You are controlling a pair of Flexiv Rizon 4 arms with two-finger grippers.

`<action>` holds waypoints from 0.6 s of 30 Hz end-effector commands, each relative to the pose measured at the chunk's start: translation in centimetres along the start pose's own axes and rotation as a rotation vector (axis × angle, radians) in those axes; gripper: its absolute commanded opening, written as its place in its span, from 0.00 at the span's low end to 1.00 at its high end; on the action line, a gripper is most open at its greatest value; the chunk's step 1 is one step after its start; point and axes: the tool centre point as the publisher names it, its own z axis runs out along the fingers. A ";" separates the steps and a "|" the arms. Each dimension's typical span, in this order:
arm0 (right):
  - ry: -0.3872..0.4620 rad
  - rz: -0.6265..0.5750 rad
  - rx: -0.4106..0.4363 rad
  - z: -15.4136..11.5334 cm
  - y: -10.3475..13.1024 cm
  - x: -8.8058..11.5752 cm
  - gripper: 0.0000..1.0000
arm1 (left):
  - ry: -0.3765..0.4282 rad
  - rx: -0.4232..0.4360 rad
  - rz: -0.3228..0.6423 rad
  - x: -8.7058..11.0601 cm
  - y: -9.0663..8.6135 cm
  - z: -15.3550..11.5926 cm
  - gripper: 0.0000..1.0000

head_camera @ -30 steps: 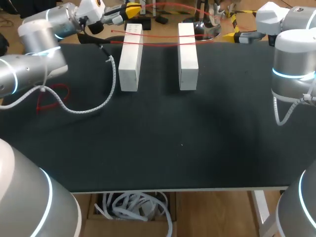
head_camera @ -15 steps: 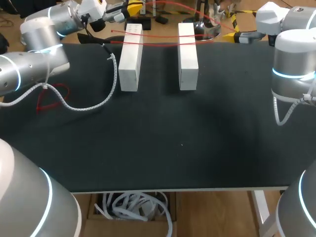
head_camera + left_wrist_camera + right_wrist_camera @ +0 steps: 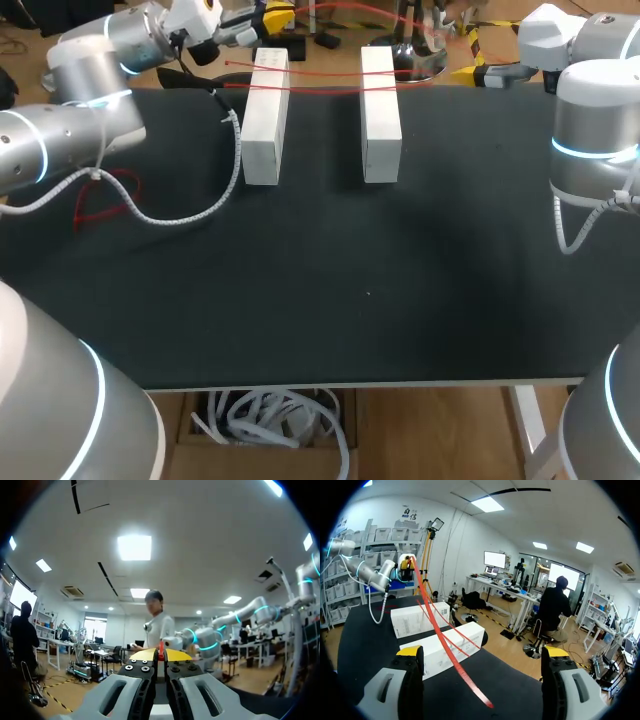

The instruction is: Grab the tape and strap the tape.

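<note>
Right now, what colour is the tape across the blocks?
Red tape; clearest in right wrist view.

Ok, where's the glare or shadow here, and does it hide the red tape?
Head view: matte black table shows little glare; red tape reads clearly across the white blocks. Left wrist view: a ceiling light glares beyond the left tool; only a red sliver shows between its fingers. Right wrist view: even light; tape plain between the fingers of the open right tool.

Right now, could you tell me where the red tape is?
In the head view the red tape spans both white blocks at the table's far edge, with another red strip pinched in the left hand just beyond the left block.
</note>
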 end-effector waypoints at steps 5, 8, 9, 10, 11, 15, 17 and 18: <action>0.000 0.000 0.001 0.0 0.0 0.0 1.00 | 0.009 -0.001 0.000 -0.4 0.0 -0.1 0.00; 0.000 0.000 0.001 0.0 0.0 0.0 1.00 | 0.009 -0.001 0.000 -0.4 0.0 -0.1 0.00; 0.000 0.000 0.001 0.0 0.0 0.0 1.00 | 0.009 -0.001 0.000 -0.4 0.0 -0.1 0.00; 0.000 0.000 0.001 0.0 0.0 0.0 1.00 | 0.009 -0.001 0.000 -0.4 0.0 -0.1 0.00; 0.000 0.000 0.001 0.0 0.0 0.0 1.00 | 0.009 -0.001 0.000 -0.4 0.0 -0.1 0.00; -0.020 0.080 0.033 0.2 1.5 0.1 1.00 | 0.009 -0.001 0.000 -0.4 0.0 -0.1 0.00; -0.025 0.146 0.049 0.0 2.3 0.7 1.00 | 0.009 -0.001 0.000 -0.4 0.0 -0.1 0.00; -0.024 0.200 0.040 -0.3 2.7 1.1 1.00 | 0.009 -0.001 0.000 -0.4 0.0 -0.1 0.00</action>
